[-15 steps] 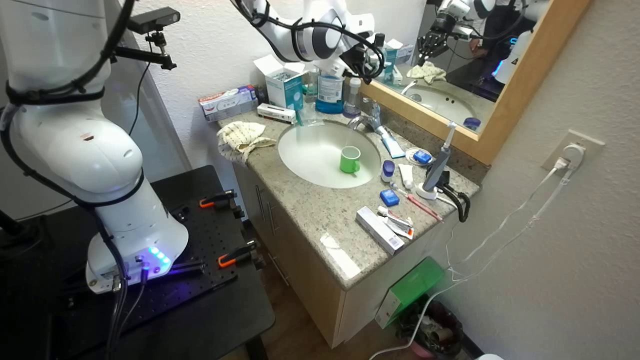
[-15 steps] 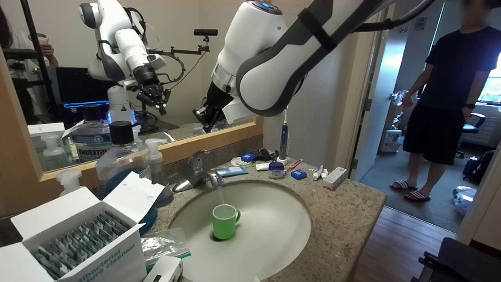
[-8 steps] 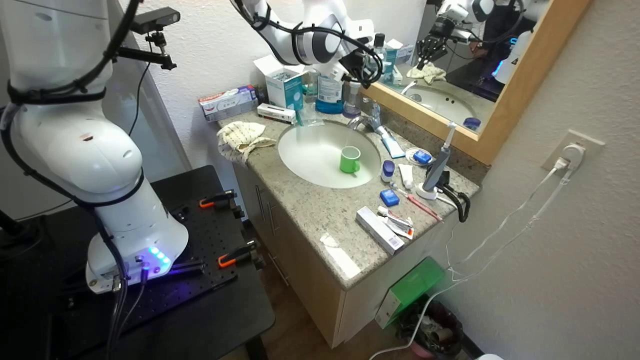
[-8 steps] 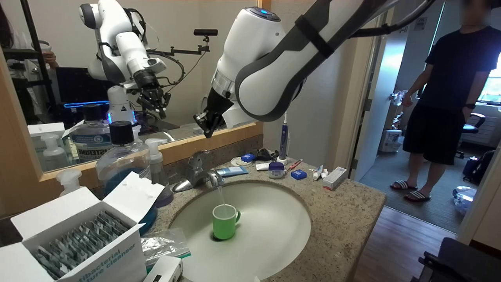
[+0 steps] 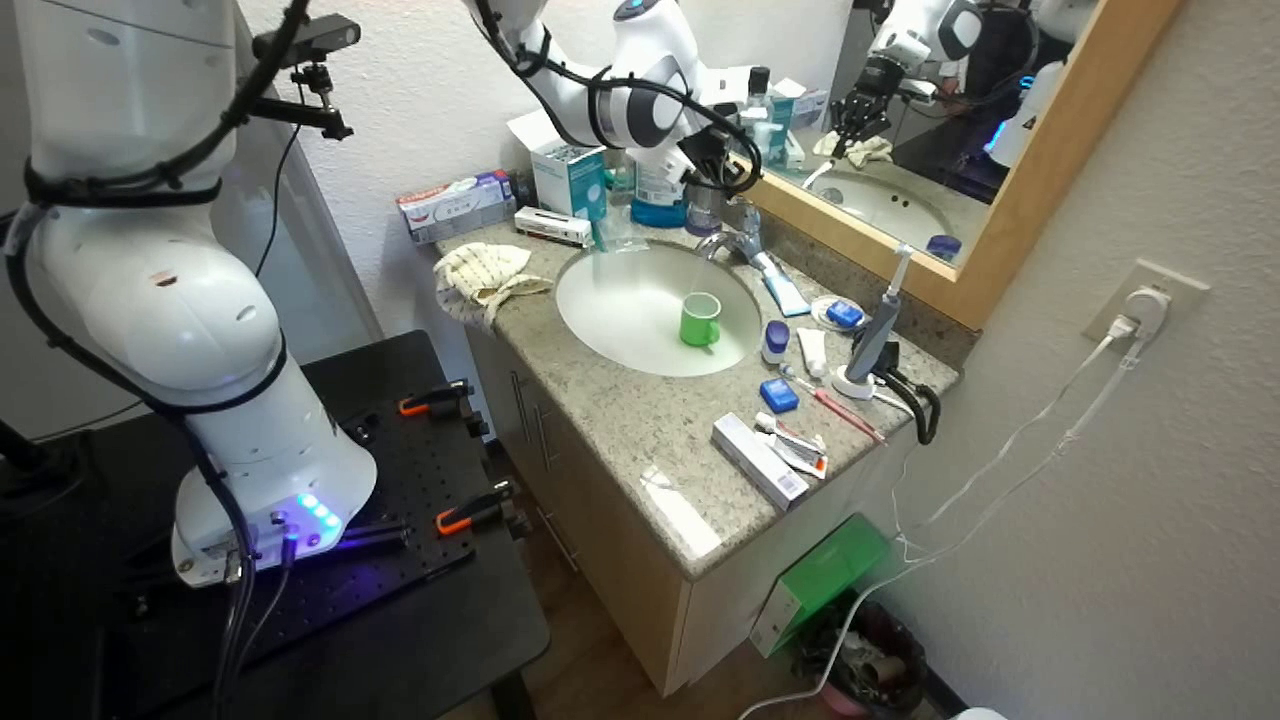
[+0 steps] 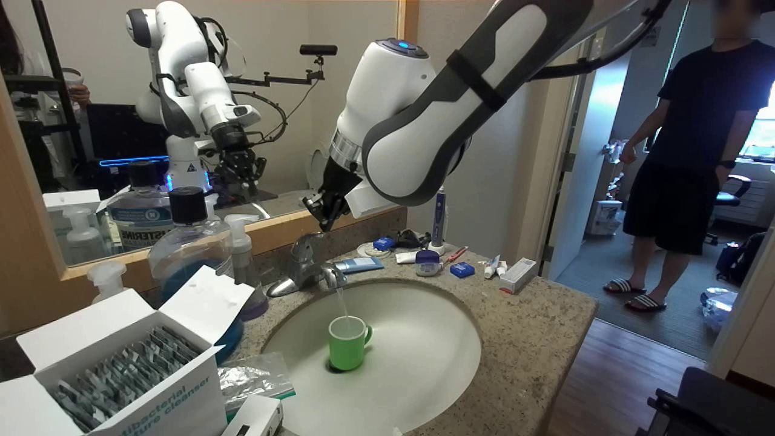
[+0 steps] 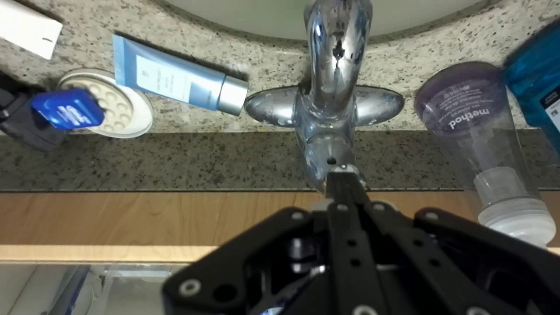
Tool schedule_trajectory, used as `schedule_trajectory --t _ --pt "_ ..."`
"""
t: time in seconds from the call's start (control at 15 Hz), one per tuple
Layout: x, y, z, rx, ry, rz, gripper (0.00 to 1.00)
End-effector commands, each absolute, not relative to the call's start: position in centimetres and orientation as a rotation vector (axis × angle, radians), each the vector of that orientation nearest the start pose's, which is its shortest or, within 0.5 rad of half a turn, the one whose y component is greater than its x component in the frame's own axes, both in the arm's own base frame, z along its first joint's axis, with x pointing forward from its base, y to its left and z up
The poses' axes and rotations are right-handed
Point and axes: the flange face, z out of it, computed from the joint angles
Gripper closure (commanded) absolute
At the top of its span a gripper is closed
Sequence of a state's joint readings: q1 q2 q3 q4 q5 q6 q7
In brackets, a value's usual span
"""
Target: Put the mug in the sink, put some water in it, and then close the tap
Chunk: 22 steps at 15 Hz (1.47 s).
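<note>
The gripper (image 7: 350, 179) is closed, its two fingers pressed together with nothing between them, tips just by the handle end of the chrome tap (image 7: 330, 103); whether they touch it I cannot tell. Below the tool and out in front of it, a thin stream of water (image 6: 342, 303) runs from the tap into the green mug (image 6: 347, 351), which stands mouth up in the white sink (image 6: 418, 363); how full it is does not show.

Near the tool on one side, a soap bottle (image 7: 474, 127) is clear above and purple low down. Past it, a larger black-capped bottle (image 6: 181, 257) holds blue liquid partway up. Farther along, an open box (image 6: 187, 387) is packed with small packets (image 6: 130, 372), and a clear plastic bag (image 6: 254, 375) lies next to it.

A wooden mirror frame (image 7: 131, 223) crosses close behind the tool. On the side away from the bottles, a blue tube (image 7: 170, 76) lies near the tap, then a round white dish (image 7: 144, 116), overlapped in the wrist view by a blue box (image 7: 68, 109). Well apart from the tool, down low, a waste bin (image 5: 842, 703) holds a brown roll (image 5: 885, 668).
</note>
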<state>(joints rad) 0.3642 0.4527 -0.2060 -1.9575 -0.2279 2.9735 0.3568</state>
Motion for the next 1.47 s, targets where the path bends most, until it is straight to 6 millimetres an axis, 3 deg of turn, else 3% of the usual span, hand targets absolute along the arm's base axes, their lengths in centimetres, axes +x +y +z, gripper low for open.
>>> schedule_trajectory --t 0.0,0.4,0.93,1.13,1.4 --pt "65.6 12.8 30.9 -3.035 -0.089 -0.879 1.0" --pt "66.5 12.8 31.2 -3.033 -0.085 -0.847 1.0" --pt "68.3 12.8 29.8 -3.08 -0.081 -0.697 1.0" --pt "68.7 13.1 28.6 -3.1 -0.093 -0.594 1.0" --pt "68.6 13.2 25.1 -3.142 -0.106 -0.381 1.0"
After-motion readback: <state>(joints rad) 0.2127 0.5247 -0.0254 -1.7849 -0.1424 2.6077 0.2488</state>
